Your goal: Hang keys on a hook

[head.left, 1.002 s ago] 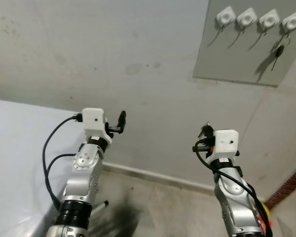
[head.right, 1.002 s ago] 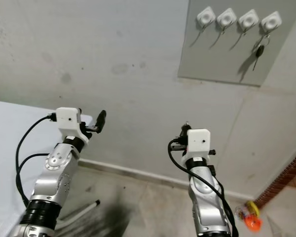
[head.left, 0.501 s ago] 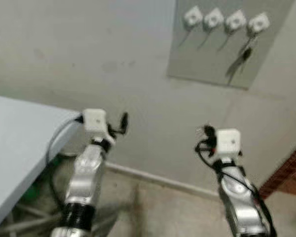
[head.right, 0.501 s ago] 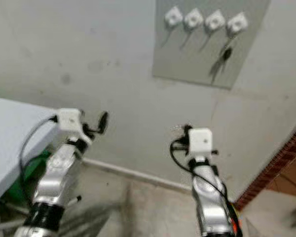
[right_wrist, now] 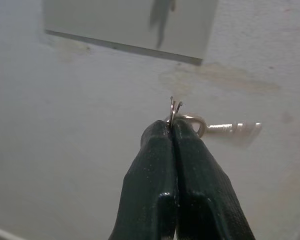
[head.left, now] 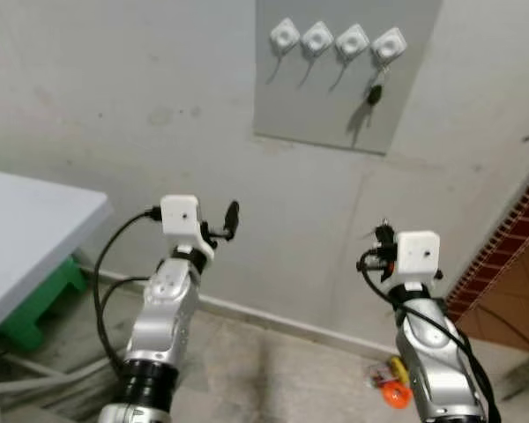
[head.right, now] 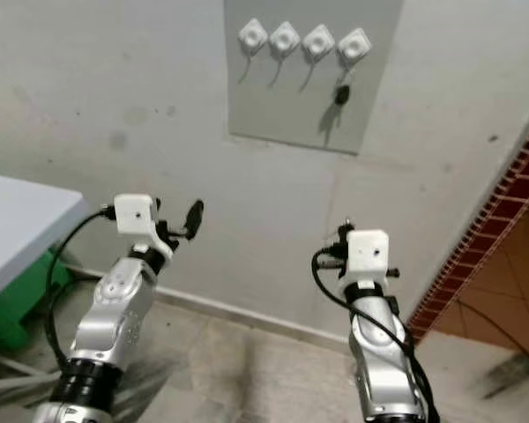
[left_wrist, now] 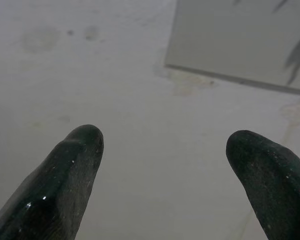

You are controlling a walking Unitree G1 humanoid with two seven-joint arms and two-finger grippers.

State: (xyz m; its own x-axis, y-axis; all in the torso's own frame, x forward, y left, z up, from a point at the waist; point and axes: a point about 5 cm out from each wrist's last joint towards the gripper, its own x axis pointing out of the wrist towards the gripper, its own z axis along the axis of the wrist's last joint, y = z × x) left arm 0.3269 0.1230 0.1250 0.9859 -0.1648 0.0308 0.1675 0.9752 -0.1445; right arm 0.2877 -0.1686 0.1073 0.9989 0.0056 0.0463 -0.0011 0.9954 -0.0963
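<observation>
Both silver arms are raised in front of the body, forearms angled up toward the wall. The left gripper point(left_wrist: 162, 145) has its two black fingers point(left_wrist: 72, 170) spread wide apart, holding nothing. The right gripper point(right_wrist: 173, 127) has its fingers point(right_wrist: 155, 165) pressed tightly together, pinching a key ring point(right_wrist: 176, 111) at the tips, the key sticking out sideways.

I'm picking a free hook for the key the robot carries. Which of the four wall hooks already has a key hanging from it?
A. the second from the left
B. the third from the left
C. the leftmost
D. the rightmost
D: a dark key hangs below the rightmost hook on the grey panel, while the other three hooks carry nothing.
</observation>
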